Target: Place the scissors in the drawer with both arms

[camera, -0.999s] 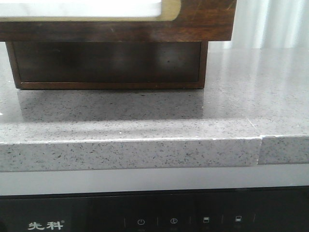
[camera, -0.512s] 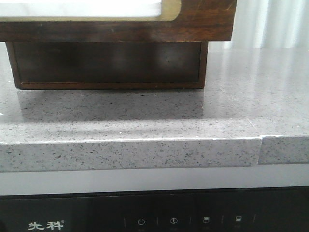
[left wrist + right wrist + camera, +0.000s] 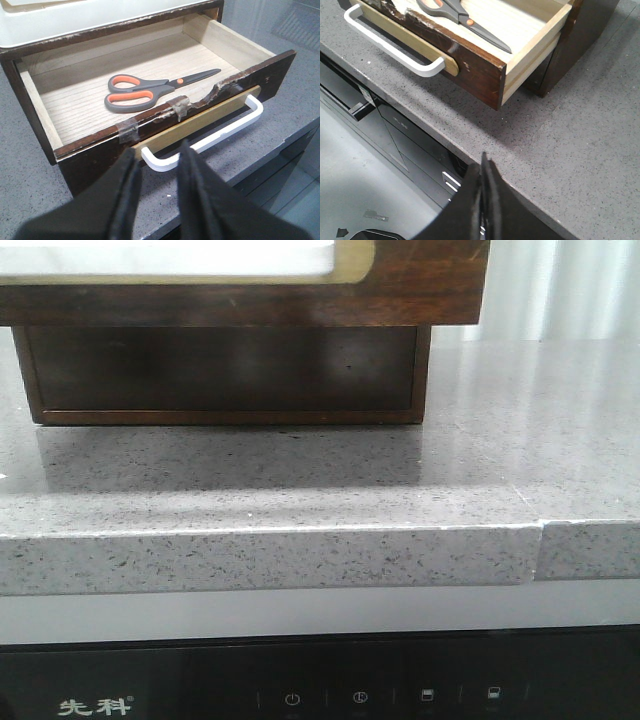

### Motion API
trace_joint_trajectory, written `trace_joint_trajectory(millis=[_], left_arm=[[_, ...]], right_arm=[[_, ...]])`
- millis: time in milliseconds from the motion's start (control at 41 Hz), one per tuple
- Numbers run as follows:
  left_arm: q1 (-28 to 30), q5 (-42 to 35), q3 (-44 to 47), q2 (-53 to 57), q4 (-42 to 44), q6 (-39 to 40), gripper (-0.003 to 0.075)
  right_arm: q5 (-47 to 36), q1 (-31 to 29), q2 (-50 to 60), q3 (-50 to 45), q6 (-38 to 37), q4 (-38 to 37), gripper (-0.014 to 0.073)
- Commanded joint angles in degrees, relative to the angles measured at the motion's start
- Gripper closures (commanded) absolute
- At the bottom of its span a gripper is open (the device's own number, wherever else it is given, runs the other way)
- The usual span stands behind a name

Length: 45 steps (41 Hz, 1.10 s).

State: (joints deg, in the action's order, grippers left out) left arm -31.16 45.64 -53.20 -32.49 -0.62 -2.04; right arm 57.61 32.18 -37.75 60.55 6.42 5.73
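The scissors (image 3: 150, 90), dark grey with orange loops, lie flat on the pale floor of the open drawer (image 3: 277, 70). My left gripper (image 3: 159, 150) is open and empty, just in front of the drawer's white handle (image 3: 220, 132), above the grey counter. My right gripper (image 3: 484, 159) is shut on nothing and hangs over the counter's front edge, away from the drawer (image 3: 475, 70). The scissors (image 3: 465, 17) show in that view too, blades toward the drawer's side wall. In the front view only the drawer front (image 3: 420, 280) fills the top; neither gripper shows there.
The dark brown cabinet (image 3: 220, 370) stands on the speckled grey counter (image 3: 300, 480). The counter's front edge (image 3: 270, 560) has a seam at the right. A black appliance panel (image 3: 360, 695) sits below it. The drawer's top edge is chipped and taped (image 3: 177, 106).
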Motion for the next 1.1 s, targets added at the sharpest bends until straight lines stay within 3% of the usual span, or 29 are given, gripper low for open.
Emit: trace_joint_trajectory(millis=[0,97,828,1072], left_arm=[[-0.41,-5.04,-1.71,-0.32,-0.21,0.58,0.0667],[-0.41,-5.04,-1.71,-0.32,-0.21,0.58,0.074],[-0.26,-5.04,-1.5,-0.18,-0.31,0.58,0.0741],[9.16,-9.37,3.7,2.26,0.14,0.58,0.0741]], right_arm=[[-4.24,-0.27,0.03,1.32,-0.19,0.12,0.07],[-4.36,-0.27,0.03,1.32,-0.19,0.12,0.07],[-4.29,-0.27,0.03,1.32,-0.19,0.12,0.07],[-4.15,-0.27,0.03,1.32,-0.19,0.12,0.07]])
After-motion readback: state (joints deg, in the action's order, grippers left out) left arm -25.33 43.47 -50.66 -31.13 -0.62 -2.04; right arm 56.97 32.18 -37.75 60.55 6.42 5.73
